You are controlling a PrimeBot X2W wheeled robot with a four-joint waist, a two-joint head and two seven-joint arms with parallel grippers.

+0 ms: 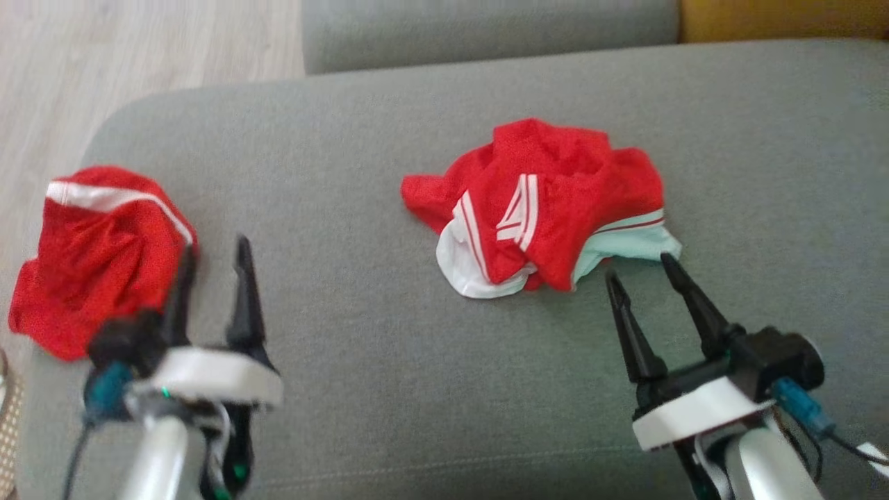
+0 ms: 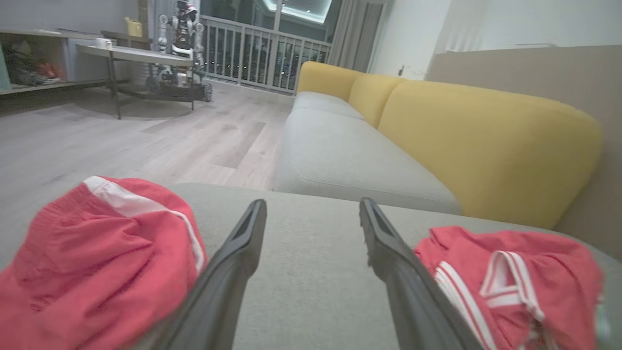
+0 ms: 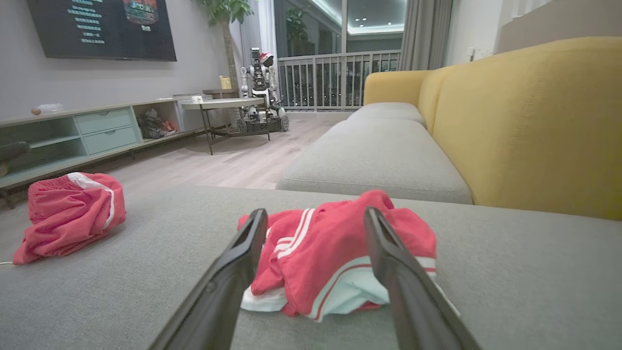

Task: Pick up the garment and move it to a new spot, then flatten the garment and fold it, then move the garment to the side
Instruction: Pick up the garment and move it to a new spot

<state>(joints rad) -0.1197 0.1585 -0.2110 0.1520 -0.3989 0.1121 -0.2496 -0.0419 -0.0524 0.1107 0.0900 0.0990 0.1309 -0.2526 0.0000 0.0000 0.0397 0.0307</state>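
- Hovering low over the grey seat cushion (image 1: 382, 347), the left gripper (image 1: 214, 246) has its two dark fingers spread wide, with bare cushion between them and nothing held.
- A bunched red garment with a white band (image 1: 97, 257) lies just to the left of this gripper, at the cushion's left end; the gripper's left finger crosses the cloth's edge in the head view, and I cannot tell whether it touches.
- Seen along the left gripper (image 2: 313, 203), that banded garment (image 2: 97, 253) sits beside the left finger and a crumpled red garment with white stripes (image 2: 510, 272) lies beyond the right finger.
- The right gripper (image 1: 640, 266) is also fully spread and holds nothing.
- The crumpled garment (image 1: 542, 201) lies just ahead of its fingertips, with pale mint and white fabric showing at the near edge; the right fingertip is close to the mint hem.
- From the right wrist, the right gripper (image 3: 316, 213) frames this crumpled garment (image 3: 330, 253) between its fingers, the cloth resting on the cushion ahead of the tips.
- The banded garment (image 3: 68, 214) lies well off to the left of that gripper.
- A yellow backrest (image 3: 534, 121) rises to its right.
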